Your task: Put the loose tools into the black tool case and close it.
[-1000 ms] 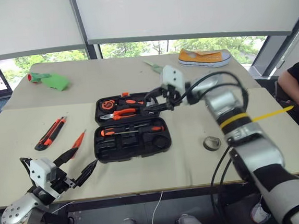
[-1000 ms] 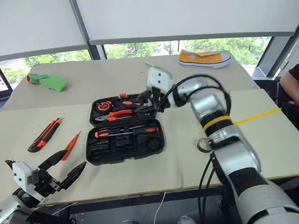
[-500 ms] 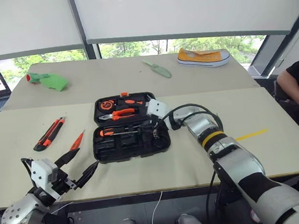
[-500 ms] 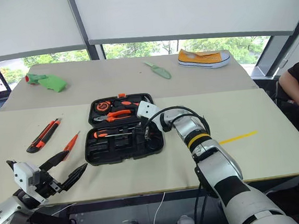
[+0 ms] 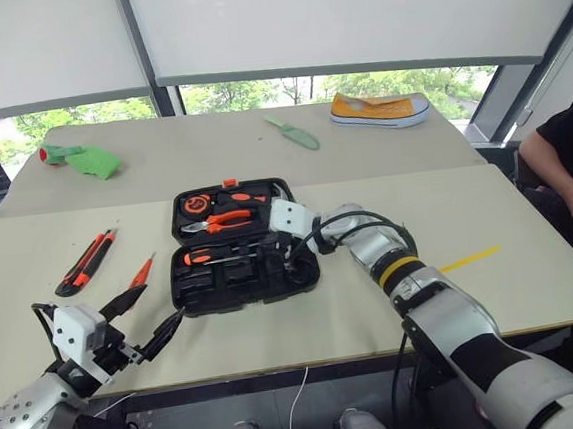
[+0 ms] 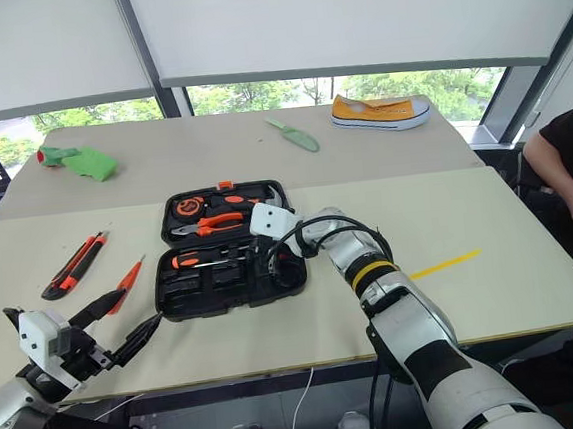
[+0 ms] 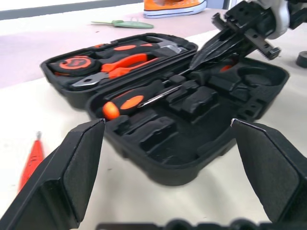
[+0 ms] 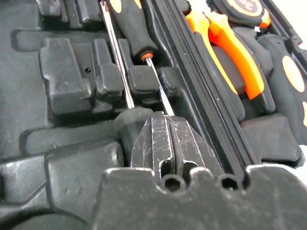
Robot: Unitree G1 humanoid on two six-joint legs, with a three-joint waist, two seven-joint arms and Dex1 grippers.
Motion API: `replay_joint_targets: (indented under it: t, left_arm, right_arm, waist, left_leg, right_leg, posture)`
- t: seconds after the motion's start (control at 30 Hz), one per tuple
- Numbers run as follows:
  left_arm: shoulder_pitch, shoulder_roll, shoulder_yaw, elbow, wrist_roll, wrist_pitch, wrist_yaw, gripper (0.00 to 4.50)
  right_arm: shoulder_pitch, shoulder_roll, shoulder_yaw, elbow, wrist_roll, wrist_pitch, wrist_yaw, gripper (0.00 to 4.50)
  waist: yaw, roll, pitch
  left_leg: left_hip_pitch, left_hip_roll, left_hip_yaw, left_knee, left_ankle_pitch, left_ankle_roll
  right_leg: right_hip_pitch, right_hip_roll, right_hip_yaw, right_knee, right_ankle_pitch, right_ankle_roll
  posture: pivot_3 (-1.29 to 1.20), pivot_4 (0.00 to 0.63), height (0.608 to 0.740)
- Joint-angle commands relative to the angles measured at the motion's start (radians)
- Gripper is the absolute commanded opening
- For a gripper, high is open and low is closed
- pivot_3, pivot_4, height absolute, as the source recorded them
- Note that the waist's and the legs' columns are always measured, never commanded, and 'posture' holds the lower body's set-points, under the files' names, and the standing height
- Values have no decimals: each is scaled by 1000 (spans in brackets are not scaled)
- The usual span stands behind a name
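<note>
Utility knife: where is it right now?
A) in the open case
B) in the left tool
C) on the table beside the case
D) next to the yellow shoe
C: the utility knife lies on the table, apart from the open case, untouched.

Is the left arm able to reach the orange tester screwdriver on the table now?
Probably yes: the left gripper, jaws open, hovers near the tester screwdriver, with bare table between them and nothing lying in the way.
</note>
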Motion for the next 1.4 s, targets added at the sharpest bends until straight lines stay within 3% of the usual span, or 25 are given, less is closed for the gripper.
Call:
replay_joint_targets:
  t: [0.03, 0.13, 0.23, 0.33, 0.47, 0.53, 0.6, 0.7, 0.8, 0.87, 0.93, 1.03, 1.27, 1.4]
  left_arm:
    - [23, -4, 43, -24, -25, -17, -4, 4500]
    - [41, -19, 134, -11, -93, -39, -8, 4500]
    - [95, -14, 239, 54, -100, -34, 10, 4500]
    - [148, -5, 349, 158, -73, -37, 52, 4500]
    - [184, 22, 451, 290, -26, -46, 122, 4500]
    - [201, 27, 454, 284, -58, 10, 110, 4500]
    - [219, 44, 431, 246, -70, 97, 118, 4500]
    - [204, 89, 400, 144, -130, 269, 157, 4500]
    - [102, 160, 343, 88, -172, 413, 192, 4500]
    - [-2, 214, 280, 79, -148, 562, 311, 4500]
    - [-91, 251, 191, 63, -119, 621, 332, 4500]
    - [-261, 261, 49, 95, -108, 729, 358, 4500]
    - [-511, 198, -141, 279, 43, 727, 421, 4500]
    - [-534, 194, -189, 333, 100, 723, 404, 3550]
  right_arm:
    - [16, -22, -118, -166, 175, -72, 107, 47]
    - [106, -63, -193, -387, 375, 63, 275, 47]
    - [250, -184, -210, -656, 506, 318, 371, 47]
    - [407, -265, -251, -871, 556, 386, 323, 911]
    - [646, -301, -335, -1098, 590, 305, 255, 2234]
    - [744, -316, -365, -1170, 590, 287, 223, 2797]
    - [815, -340, -377, -1208, 572, 259, 212, 3633]
    - [853, -374, -390, -1226, 579, 250, 201, 4492]
    - [809, -395, -392, -1207, 580, 234, 186, 4492]
    - [777, -406, -375, -1193, 561, 212, 191, 4492]
    - [747, -406, -356, -1198, 569, 219, 189, 4492]
    - [687, -397, -320, -1221, 601, 267, 189, 4492]
    - [630, -392, -269, -1226, 609, 289, 194, 4492]
    - [642, -408, -274, -1237, 613, 294, 194, 4500]
  waist:
    - [4, 0, 0]
    - [7, 0, 0]
    - [15, -1, 0]
    - [19, -2, -1]
    - [16, -2, -1]
    - [18, -2, -1]
    - [21, -2, -1]
    - [29, -4, -1]
    - [39, -5, 0]
    - [46, -4, 0]
    - [46, -4, 0]
    - [46, -4, 0]
    - [38, -7, -1]
    - [42, -6, -1]
  left_leg:
    - [0, 0, 0, 0, 0, 0]
    - [-2, 0, 0, 0, 0, 0]
    - [-1, 0, -1, 0, 0, 0]
    - [-1, 0, 0, 0, -1, -2]
    - [0, 0, 0, 0, -6, -9]
    - [0, 1, -1, 0, -6, -10]
    - [1, 0, 0, 1, -7, -11]
    - [1, 0, 0, 2, -7, -12]
    - [2, 0, 0, 2, -8, -13]
    - [2, 0, 0, 2, -8, -13]
    - [2, 0, 0, 2, -8, -13]
    - [2, 0, 1, 2, -7, -13]
    - [0, 0, -2, 0, -5, -10]
    - [0, -1, -1, 1, -5, -11]
  right_leg:
    - [0, 0, 0, 0, 0, 0]
    - [0, 0, 0, 0, 0, 0]
    - [1, 0, -1, -1, -1, 1]
    - [1, -2, -1, -2, -1, 1]
    - [0, -1, 0, -2, -3, -1]
    - [0, 0, -1, -1, -4, -2]
    - [0, -1, -1, -2, -7, -5]
    - [-2, -2, -1, -4, -7, -5]
    - [-2, -3, -2, -5, -6, -3]
    - [-2, -3, -2, -5, -6, -3]
    - [-2, -3, -3, -5, -5, -2]
    - [2, -2, -1, -4, -2, -5]
    - [0, 3, 1, -1, -4, 2]
    - [1, 2, 1, -1, -5, 3]
  posture:
    - [0, 150, 740]
    - [0, 150, 740]
    - [0, 150, 740]
    - [0, 150, 740]
    - [0, 150, 740]
    - [0, 150, 740]
    - [0, 150, 740]
    - [0, 150, 740]
    - [0, 150, 740]
    - [0, 150, 740]
    - [0, 150, 740]
    - [0, 150, 740]
    - [0, 150, 740]
    - [0, 150, 740]
